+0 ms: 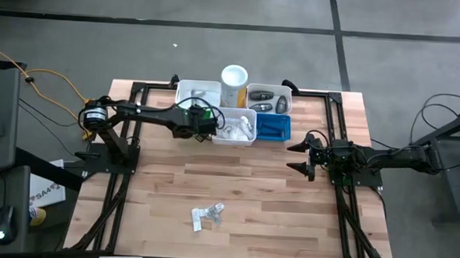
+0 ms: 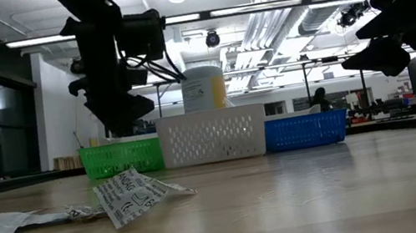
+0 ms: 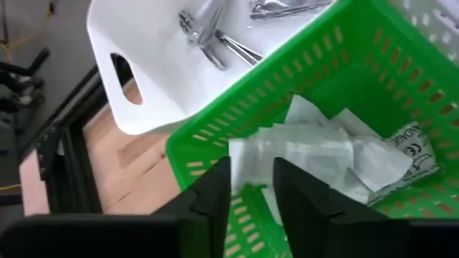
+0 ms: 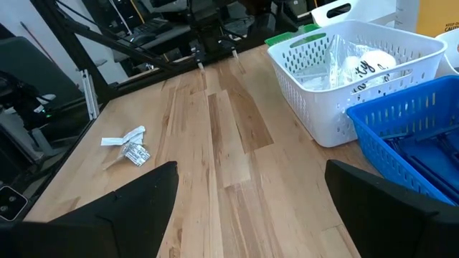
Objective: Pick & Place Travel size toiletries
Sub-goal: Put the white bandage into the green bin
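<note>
My left gripper (image 3: 252, 188) hangs over the green bin (image 3: 237, 118) at the far middle of the table (image 1: 288, 217), slanting down, its fingers a little apart. A white crinkly packet (image 3: 301, 147) shows in and just beyond the gap, above other packets (image 3: 398, 161) lying in the bin. More packets (image 1: 208, 215) lie loose on the wood near the front edge. My right gripper (image 1: 305, 156) waits open at the table's right side, holding nothing. My left gripper has the white packet's near edge (image 3: 251, 163) in the narrow gap between its fingertips, over the green bin. Whether the fingers touch it I cannot tell. The fingers slant down from the table's left side.
A white bin (image 3: 158, 64) with metal pieces stands beside the green one. A white perforated basket (image 1: 238, 129), a blue bin (image 1: 274, 127), a white bin with dark ovals (image 1: 268, 99) and a tall white-and-yellow cylinder (image 1: 234, 79) crowd the far middle. Bare wood lies in the middle.
</note>
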